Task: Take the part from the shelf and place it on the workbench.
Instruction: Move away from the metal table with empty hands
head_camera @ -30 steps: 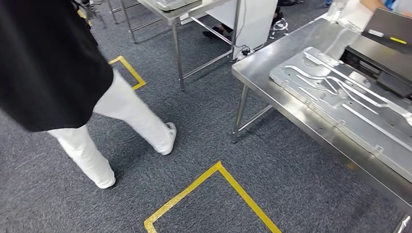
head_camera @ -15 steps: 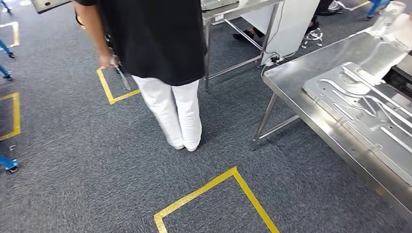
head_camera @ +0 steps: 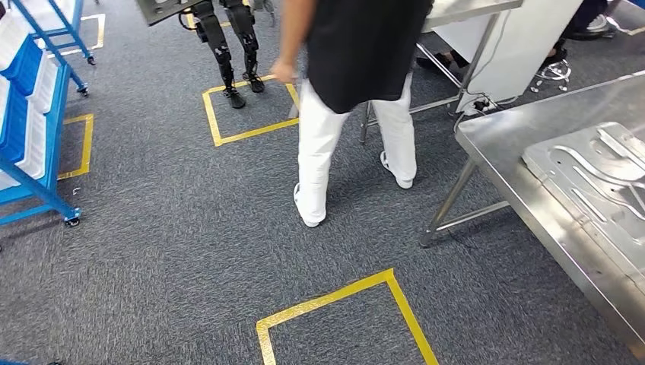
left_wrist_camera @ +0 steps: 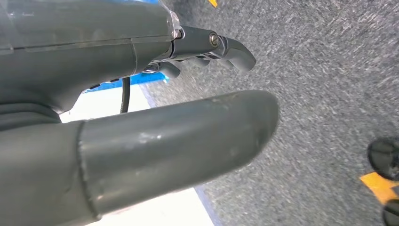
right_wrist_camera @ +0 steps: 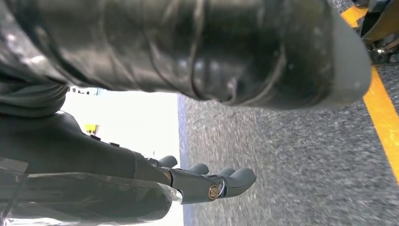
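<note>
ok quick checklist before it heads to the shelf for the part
1. Left hand free: ok, holds nothing, fingers apart.
2. Right hand free: ok, holds nothing.
3. Path clear: not ok, a person stands ahead.
4. Blue shelf in sight: ok, at the left.
5. Part on shelf located: cannot tell.
6. Workbench has bare space: ok, beside the metal plate.

Grey speckled carpet (head_camera: 152,228), yellow tape square (head_camera: 342,304), blue shelf (head_camera: 30,144), silver workbench (head_camera: 517,129)

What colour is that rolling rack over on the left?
Blue, with white and blue bins; the rack shows best in the head view.
</note>
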